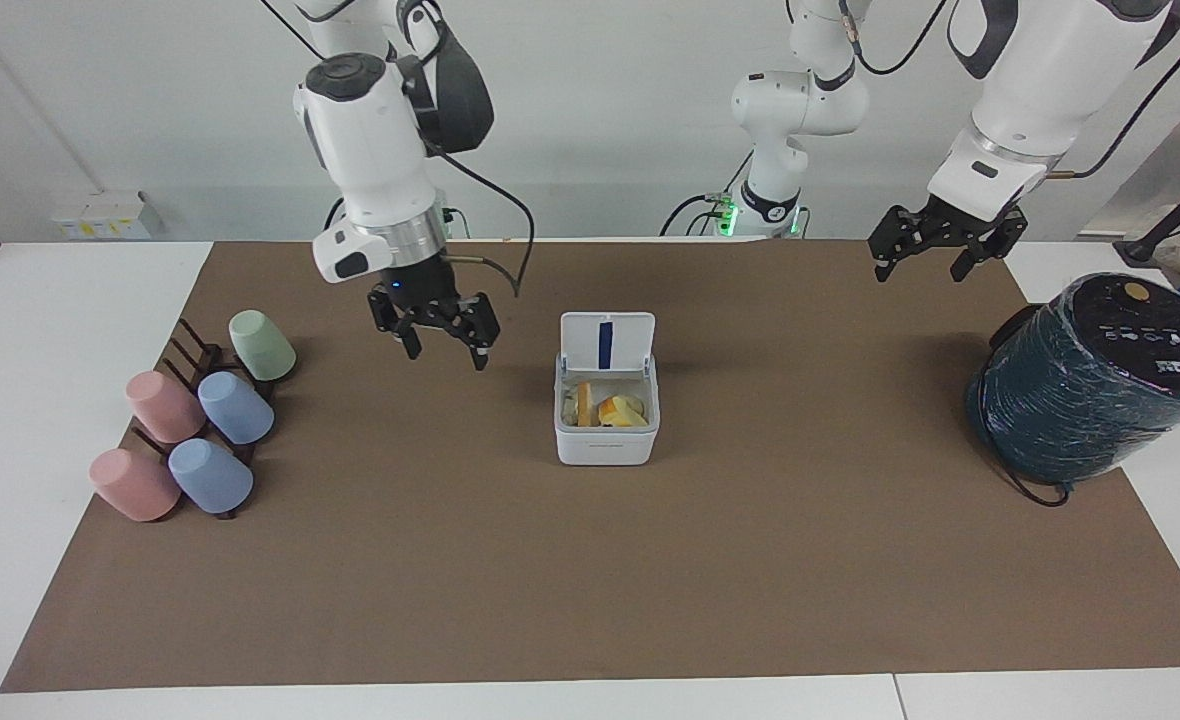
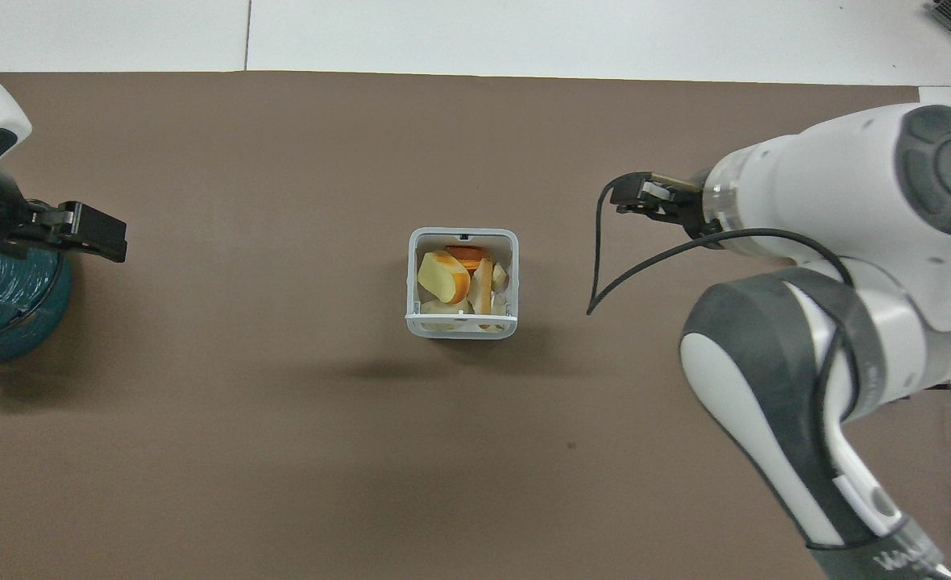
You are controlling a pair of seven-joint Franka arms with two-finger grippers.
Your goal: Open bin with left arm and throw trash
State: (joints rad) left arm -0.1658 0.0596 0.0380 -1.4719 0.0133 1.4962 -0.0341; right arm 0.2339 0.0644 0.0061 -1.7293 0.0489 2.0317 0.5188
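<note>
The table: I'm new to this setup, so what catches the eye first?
A small white bin in the middle of the brown mat, lid up, with yellow scraps inside. Pastel cups lie on a rack at the right arm's end, and a dark teal cylinder sits at the left arm's end.

Bright, even light from above, both views sharp, with soft faint shadows on the brown mat (image 1: 590,560).

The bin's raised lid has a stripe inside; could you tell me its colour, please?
Blue, on the white lid of the bin; the facing view shows it best.
</note>
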